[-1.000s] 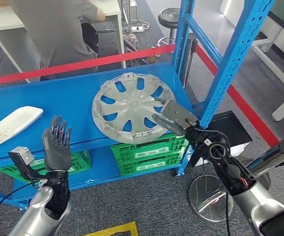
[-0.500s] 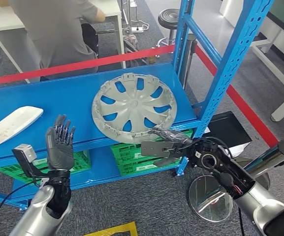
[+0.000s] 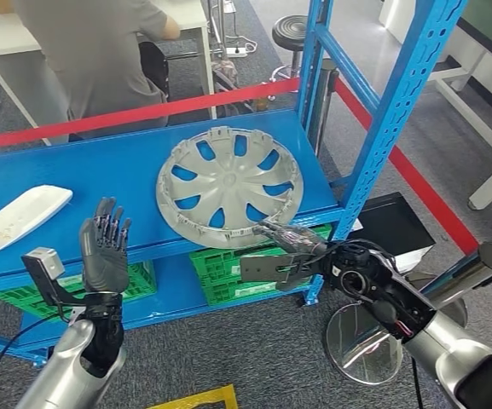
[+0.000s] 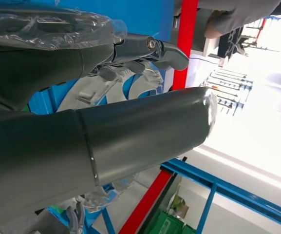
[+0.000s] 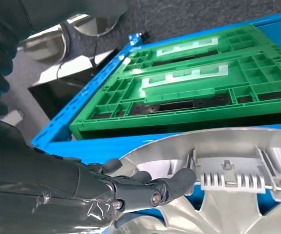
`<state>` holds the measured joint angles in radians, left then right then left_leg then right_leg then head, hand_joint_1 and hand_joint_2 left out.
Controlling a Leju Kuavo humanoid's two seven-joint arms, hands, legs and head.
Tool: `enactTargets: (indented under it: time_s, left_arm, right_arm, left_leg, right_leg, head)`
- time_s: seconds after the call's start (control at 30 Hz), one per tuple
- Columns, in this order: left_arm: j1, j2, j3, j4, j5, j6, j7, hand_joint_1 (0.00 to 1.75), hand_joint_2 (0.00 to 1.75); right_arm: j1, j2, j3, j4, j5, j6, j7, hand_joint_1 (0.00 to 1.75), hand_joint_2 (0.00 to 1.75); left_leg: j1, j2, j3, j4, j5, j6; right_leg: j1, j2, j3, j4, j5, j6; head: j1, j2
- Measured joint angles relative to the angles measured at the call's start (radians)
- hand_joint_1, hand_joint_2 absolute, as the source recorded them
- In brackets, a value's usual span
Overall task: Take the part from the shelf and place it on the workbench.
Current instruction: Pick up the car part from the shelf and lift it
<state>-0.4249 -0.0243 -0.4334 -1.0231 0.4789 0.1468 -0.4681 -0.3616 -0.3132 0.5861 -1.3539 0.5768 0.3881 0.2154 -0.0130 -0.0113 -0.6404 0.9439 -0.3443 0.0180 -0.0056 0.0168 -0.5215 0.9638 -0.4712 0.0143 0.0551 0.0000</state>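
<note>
I see the silver wheel cover (image 3: 228, 185) lying flat on the blue shelf (image 3: 101, 170), its near edge overhanging the front lip. My right hand (image 3: 289, 249) is at that near edge, fingers (image 5: 157, 187) stretched out against the rim from below; it holds nothing. My left hand (image 3: 104, 249) is raised in front of the shelf, upright, fingers spread wide, holding nothing. Green crates (image 3: 249, 264) sit on the lower level. A white part (image 3: 18, 217) lies at the shelf's left end.
</note>
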Motion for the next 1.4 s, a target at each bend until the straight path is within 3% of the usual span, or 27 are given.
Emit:
enactTargets:
  time_s: [0.53,1.07,1.4]
  left_arm:
    - [-0.004,-0.007,0.000,0.000,0.004,-0.001,-0.004,0.00,0.00]
    - [-0.004,-0.007,0.000,0.000,0.004,-0.002,-0.004,0.00,0.00]
    - [0.010,-0.007,0.000,0.000,0.003,-0.002,-0.005,0.00,0.00]
  right_arm:
    - [-0.124,-0.014,0.037,0.188,0.084,-0.021,-0.089,0.00,1.75]
    - [-0.152,-0.017,0.042,0.240,0.100,-0.033,-0.091,0.00,1.75]
    - [-0.187,-0.031,0.038,0.306,0.169,-0.056,-0.140,0.00,1.75]
  left_leg:
    - [0.000,-0.001,0.004,0.000,0.001,0.000]
    - [0.000,-0.001,0.006,0.000,0.001,0.000]
    - [0.000,-0.001,0.006,0.001,0.001,0.000]
  right_leg:
    - [0.000,-0.002,0.005,0.000,0.000,0.000]
    - [0.000,-0.001,0.007,0.000,0.000,0.000]
    - [0.000,-0.002,0.007,0.000,0.001,0.000]
  head:
    - [0.000,0.000]
    - [0.000,0.000]
    - [0.000,0.000]
